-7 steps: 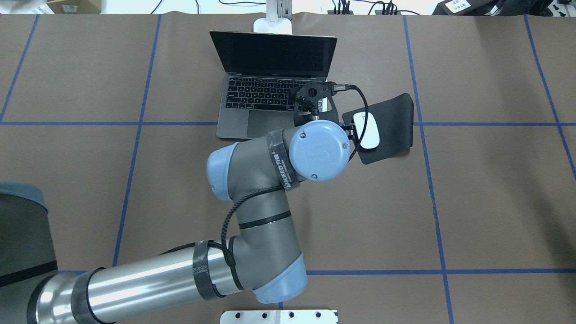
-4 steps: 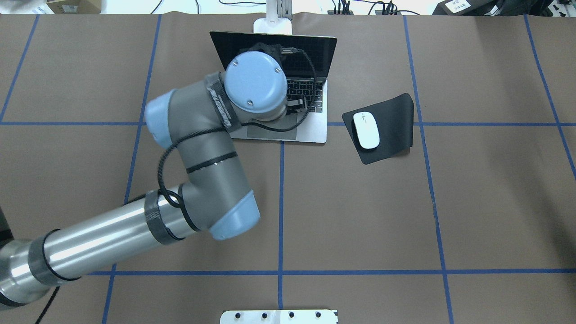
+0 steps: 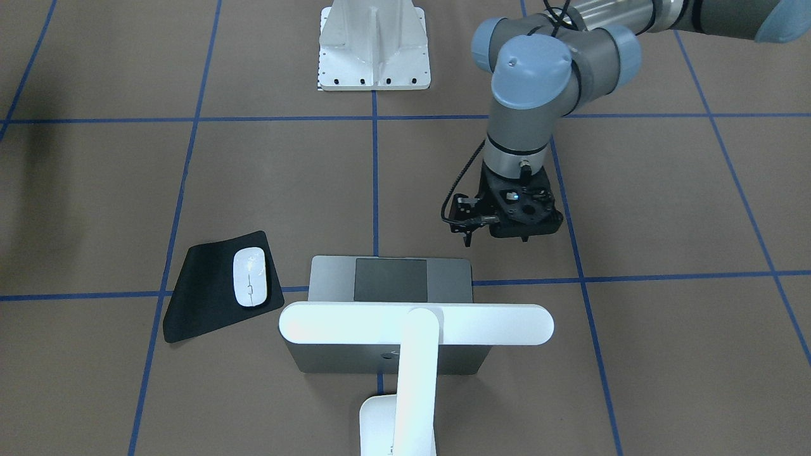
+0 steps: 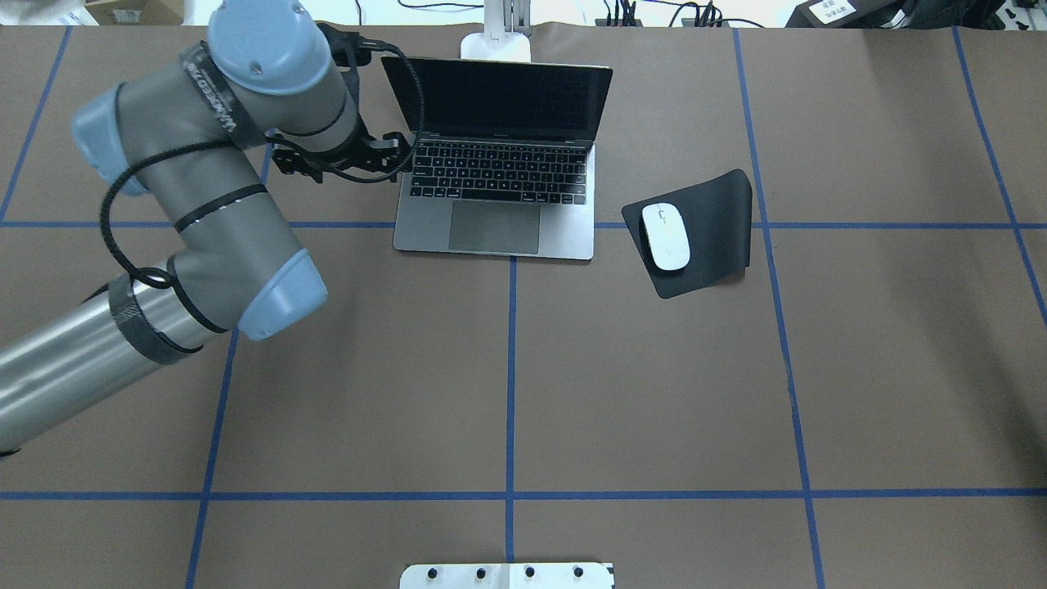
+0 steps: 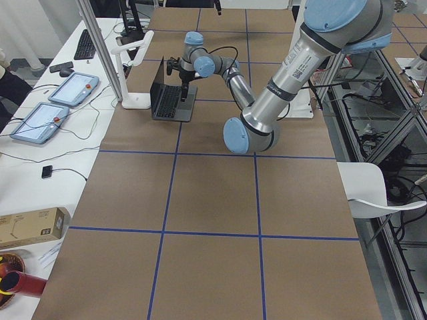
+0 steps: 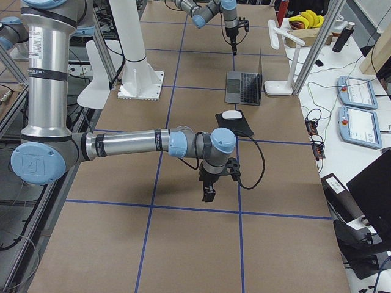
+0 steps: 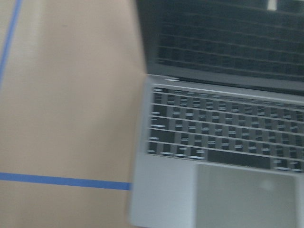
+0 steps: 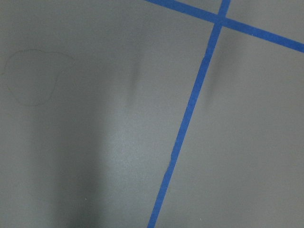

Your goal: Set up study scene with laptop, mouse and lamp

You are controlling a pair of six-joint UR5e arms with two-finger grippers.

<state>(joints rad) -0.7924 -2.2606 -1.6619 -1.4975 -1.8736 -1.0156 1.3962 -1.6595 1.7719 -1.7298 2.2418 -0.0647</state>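
Presently noted at the far middle of the table [image 4: 654,393]: laptop [image 4: 496,176], open, screen dark, trackpad toward the robot. Straddles a blue tape line. Directly behind its lid: lamp [image 3: 415,323], base on the table at the operators' edge, arm upright, light bar level and crosswise above the laptop, hiding the keyboard in the front-facing view. To the robot's right of the laptop, near but not touching: mouse [image 4: 665,236], flat on a thin black mat [image 4: 716,217], on the part of the mat nearer the laptop.

Left gripper [image 3: 510,229]: hangs raised above the table, pointing down, just beside the laptop's left edge at keyboard level. Fingers wide apart beneath the black mount. In the blurred left wrist view: the laptop's left half, from above.

Right gripper [image 6: 209,194]: seen in the right side view only, pointing down above bare table, well apart from the mat; cannot tell whether apart or together. At the robot-side edge: a white ribbed bracket [image 3: 374,47].
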